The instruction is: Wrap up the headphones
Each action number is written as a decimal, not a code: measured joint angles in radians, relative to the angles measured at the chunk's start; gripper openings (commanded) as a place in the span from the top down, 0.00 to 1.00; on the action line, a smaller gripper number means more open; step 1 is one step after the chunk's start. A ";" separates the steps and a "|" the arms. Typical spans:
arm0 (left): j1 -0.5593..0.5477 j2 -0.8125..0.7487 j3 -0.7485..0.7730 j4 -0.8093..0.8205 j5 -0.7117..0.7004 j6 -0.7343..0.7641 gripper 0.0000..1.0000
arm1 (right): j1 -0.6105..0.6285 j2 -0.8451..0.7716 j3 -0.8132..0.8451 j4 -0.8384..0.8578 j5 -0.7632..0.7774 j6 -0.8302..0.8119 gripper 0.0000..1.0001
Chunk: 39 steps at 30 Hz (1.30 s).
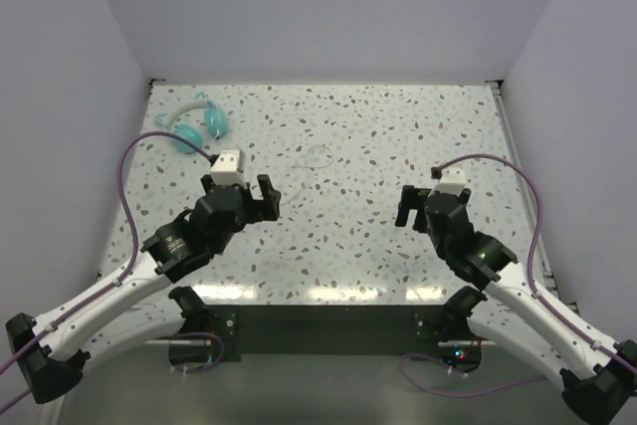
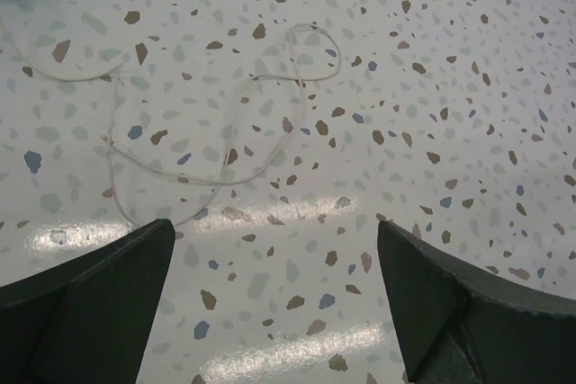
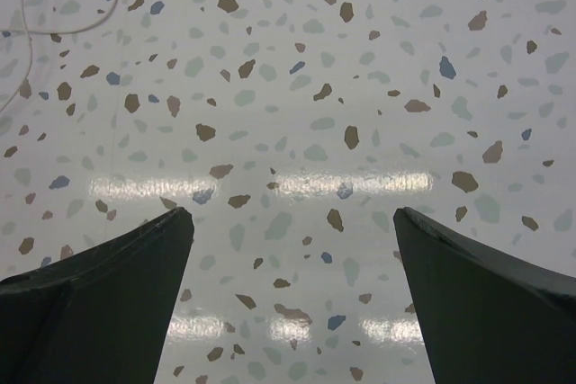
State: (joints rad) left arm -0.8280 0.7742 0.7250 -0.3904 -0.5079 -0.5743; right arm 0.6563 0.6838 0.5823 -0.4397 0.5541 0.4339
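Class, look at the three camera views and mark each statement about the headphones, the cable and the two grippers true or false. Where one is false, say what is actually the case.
1. The headphones lie near the far left corner of the table. True.
2. The left gripper is holding the headphones. False: its jaws are open and empty above the bare table.
3. The thin cable lies in loose loops on the table. True.
4. The right gripper is shut. False: its jaws stand wide apart with nothing between them.
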 measured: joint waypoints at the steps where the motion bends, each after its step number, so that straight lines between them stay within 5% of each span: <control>1: 0.000 0.004 0.004 -0.005 -0.004 -0.008 0.00 | 0.000 0.000 0.000 0.000 -0.001 0.000 0.01; 12: 0.032 0.174 0.175 -0.070 -0.087 -0.015 0.00 | 0.000 0.005 0.001 -0.001 -0.024 0.000 0.01; 26: 0.844 0.732 0.564 -0.022 0.002 -0.002 0.08 | 0.000 0.016 0.005 -0.001 -0.079 0.003 0.01; 31: 0.970 0.977 0.692 -0.018 0.027 -0.015 0.09 | 0.000 0.016 0.005 0.000 -0.103 0.004 0.01; 39: 1.000 1.295 0.887 0.015 0.096 -0.017 0.09 | 0.000 0.029 0.005 0.000 -0.134 0.004 0.01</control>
State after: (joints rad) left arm 0.1722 2.0693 1.6119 -0.3752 -0.4122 -0.5915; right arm 0.6563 0.7132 0.5869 -0.4397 0.4198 0.4377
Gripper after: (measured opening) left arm 0.910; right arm 0.986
